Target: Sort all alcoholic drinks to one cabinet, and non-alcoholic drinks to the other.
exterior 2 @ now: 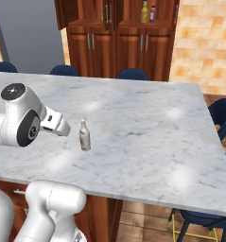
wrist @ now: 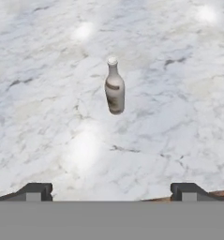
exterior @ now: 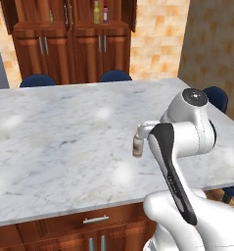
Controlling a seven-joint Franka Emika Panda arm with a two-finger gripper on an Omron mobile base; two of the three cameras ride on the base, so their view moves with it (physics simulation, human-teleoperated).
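Standing upright on the white-grey marble island counter (exterior 2: 147, 123): the pale whitish-clear slim-necked glass bottle (wrist: 114, 87), with a darker band around its shoulder. It sits alone on the slab, near the robot-side edge. Two-finger gripper (wrist: 111, 190) is spread wide, holding nothing; the bottle is centred between the two dark fingertips (wrist: 36, 191) but well ahead of them, no contact.

In the left base view the arm's white wrist covers part of the bottle (exterior: 137, 147); right base view shows it (exterior 2: 84, 135) just beside the hand, clear of it.

Tall reddish-brown wooden cabinet (exterior 2: 128, 47) stands behind the island, upper doors open. On its right shelf: mustard-yellow bottle (exterior 2: 144, 12) and, just beside it, the maroon bottle with pinkish cap (exterior 2: 153, 13). Dark blue chairs (exterior 2: 132, 74) line the far side of the island.
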